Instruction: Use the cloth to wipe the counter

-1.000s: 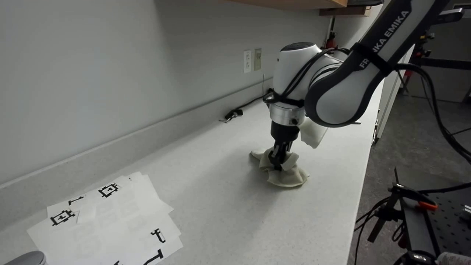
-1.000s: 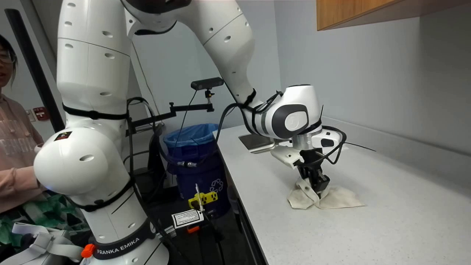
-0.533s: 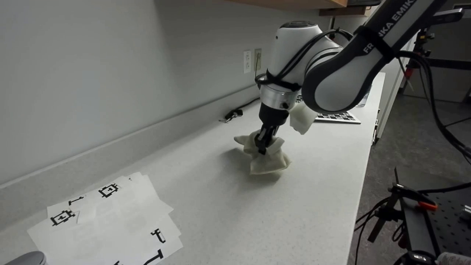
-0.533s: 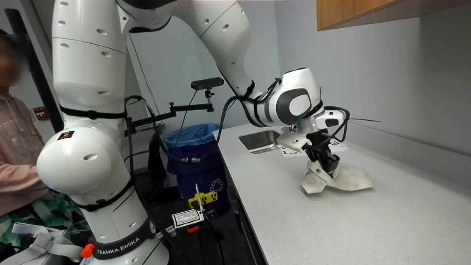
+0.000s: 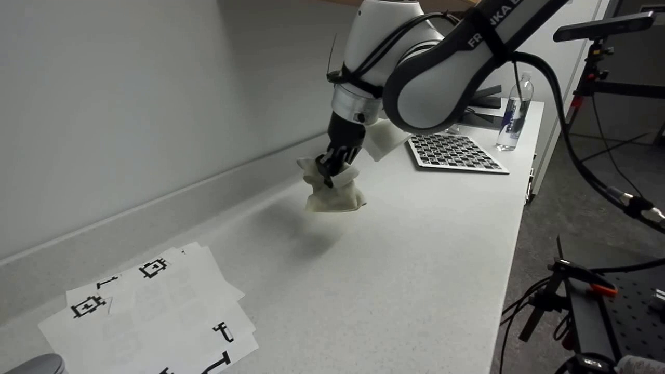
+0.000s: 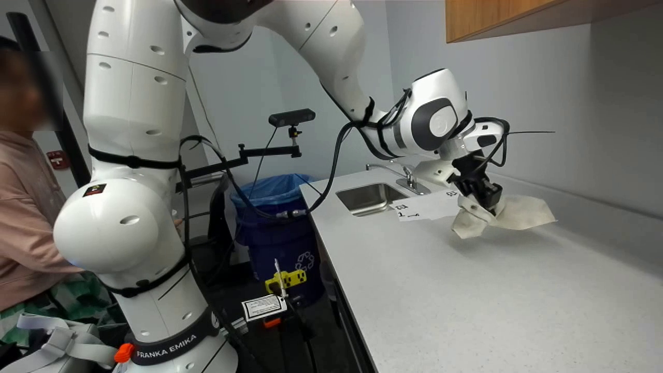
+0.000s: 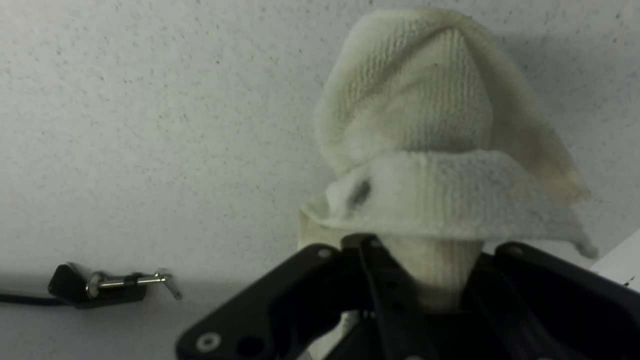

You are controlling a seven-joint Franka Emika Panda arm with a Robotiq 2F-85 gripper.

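Note:
A cream cloth hangs bunched from my gripper, which is shut on it. In an exterior view the cloth spreads out on both sides of the gripper, its lower edges above the counter with a shadow under them. In the wrist view the cloth runs between the fingers and folds over beyond the tips; a dark smudge shows on the fold. The light speckled counter also shows in the wrist view. The fingertips are partly hidden by cloth.
Paper sheets with black marks lie on the counter, with a grey lid beside them. A checkered board and a bottle stand farther along. A cable clip lies near the wall. A sink and wooden cabinet are nearby.
My gripper has lifted the cloth off the counter and carried it up and toward the wall, left in one exterior picture, right in another. The checkered board and bottle are now uncovered.

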